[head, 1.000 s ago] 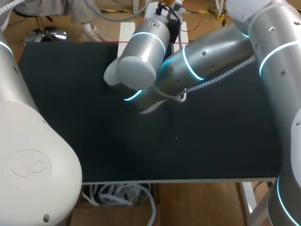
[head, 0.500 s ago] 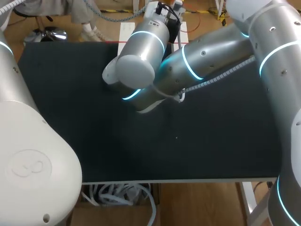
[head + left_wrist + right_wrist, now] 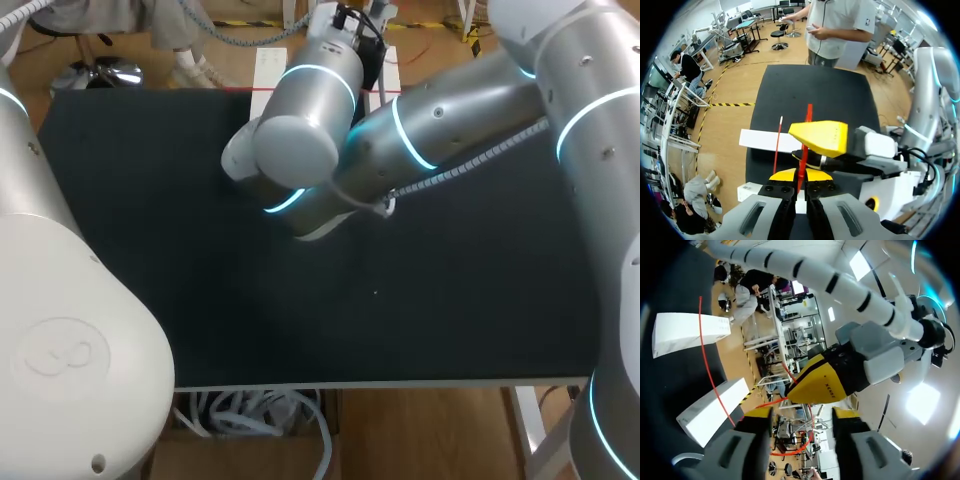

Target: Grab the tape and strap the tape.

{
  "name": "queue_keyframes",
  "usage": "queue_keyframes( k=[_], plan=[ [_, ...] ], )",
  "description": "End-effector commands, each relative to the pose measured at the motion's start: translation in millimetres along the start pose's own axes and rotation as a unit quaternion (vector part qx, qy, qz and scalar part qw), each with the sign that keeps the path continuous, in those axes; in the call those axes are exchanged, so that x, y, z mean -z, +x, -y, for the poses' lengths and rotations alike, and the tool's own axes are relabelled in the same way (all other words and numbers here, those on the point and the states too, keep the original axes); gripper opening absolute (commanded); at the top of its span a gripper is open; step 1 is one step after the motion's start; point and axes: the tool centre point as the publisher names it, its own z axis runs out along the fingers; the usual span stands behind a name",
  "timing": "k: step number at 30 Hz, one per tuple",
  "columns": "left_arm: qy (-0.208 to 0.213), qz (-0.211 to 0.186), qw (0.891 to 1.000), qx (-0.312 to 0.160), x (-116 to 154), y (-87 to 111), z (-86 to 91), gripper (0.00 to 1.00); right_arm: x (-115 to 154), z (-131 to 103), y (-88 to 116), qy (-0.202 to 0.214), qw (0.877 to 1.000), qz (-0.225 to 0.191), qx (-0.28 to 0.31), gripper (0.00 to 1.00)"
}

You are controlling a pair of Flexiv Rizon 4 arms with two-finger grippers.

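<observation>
Overhead, little to read: right arm (image 3: 440, 115) slung across the matte black tabletop (image 3: 150, 220) to its far edge, wrist joints hiding both pincers and most of the tape. Just two long white rectangular blocks (image 3: 264, 70) and a thin red line of tape peeking out at that edge. Through the left wrist camera, far clearer: left gripper (image 3: 800, 176) clenched on the thin red tape (image 3: 808, 116), yellow tips pressed close from either side. Strand running on ahead, passing behind the right gripper (image 3: 816, 138) and close by one white block (image 3: 762, 140). Through the right wrist camera: right gripper (image 3: 802, 415) released, yellow tips well apart, a curl of the tape (image 3: 774, 402) loose between them and not pinched from both sides. Left gripper (image 3: 821, 385) just ahead, tips together, white blocks off to one side. Judged from all this: grab done on the left, strapping step in hand, second hold not yet taken. Next, probably: shut the right fingers on the strand near the left's hold, then draw it taut. Calls for a firm left clamp and a square catch on so thin a strand.
</observation>
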Motion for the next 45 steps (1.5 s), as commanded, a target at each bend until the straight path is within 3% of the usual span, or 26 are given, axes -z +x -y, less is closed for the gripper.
queue_keyframes(
  k=[1, 9, 18, 21, 34, 37, 40, 43, 45],
  plan=[
    [-0.002, -0.001, 1.0, 0.001, 1.2, -0.1, 0.8, 0.0, 9.6, 8.7, -6.2, -0.018, 1.0, -0.012, 0.004, 1.0],
    [-0.002, -0.001, 1.0, 0.001, 1.2, -0.1, 0.8, 0.0, 32.4, 11.1, -9.1, -0.06, 0.998, -0.032, 0.0, 1.0],
    [-0.002, -0.001, 1.0, 0.001, 1.2, -0.1, 0.8, 0.0, 44.7, 20.6, -3.4, -0.079, 0.995, -0.056, 0.004, 1.0],
    [-0.002, -0.001, 1.0, 0.001, 1.2, -0.1, 0.8, 0.0, 51.8, 22.9, 5.0, -0.115, 0.988, -0.101, 0.017, 1.0],
    [-0.002, -0.001, 1.0, 0.001, 1.2, -0.1, 0.8, 0.0, 51.8, 22.9, 5.0, -0.115, 0.988, -0.101, 0.017, 1.0],
    [-0.045, 0.009, 0.998, 0.053, 7.3, 0.8, -23.2, 0.0, 51.8, 22.9, 5.0, -0.115, 0.988, -0.101, 0.017, 1.0],
    [-0.079, 0.028, 0.987, 0.136, 24.5, 8.3, -65.5, 0.0, 51.8, 22.9, 5.0, -0.115, 0.988, -0.101, 0.017, 1.0],
    [-0.119, 0.055, 0.965, 0.228, 54.0, 24.7, -121.4, 0.0, 51.8, 22.9, 5.0, -0.115, 0.988, -0.101, 0.017, 1.0],
    [-0.124, 0.07, 0.948, 0.284, 72.4, 40.3, -157.6, 0.0, 51.8, 22.9, 5.0, -0.115, 0.988, -0.101, 0.017, 1.0]
  ],
)
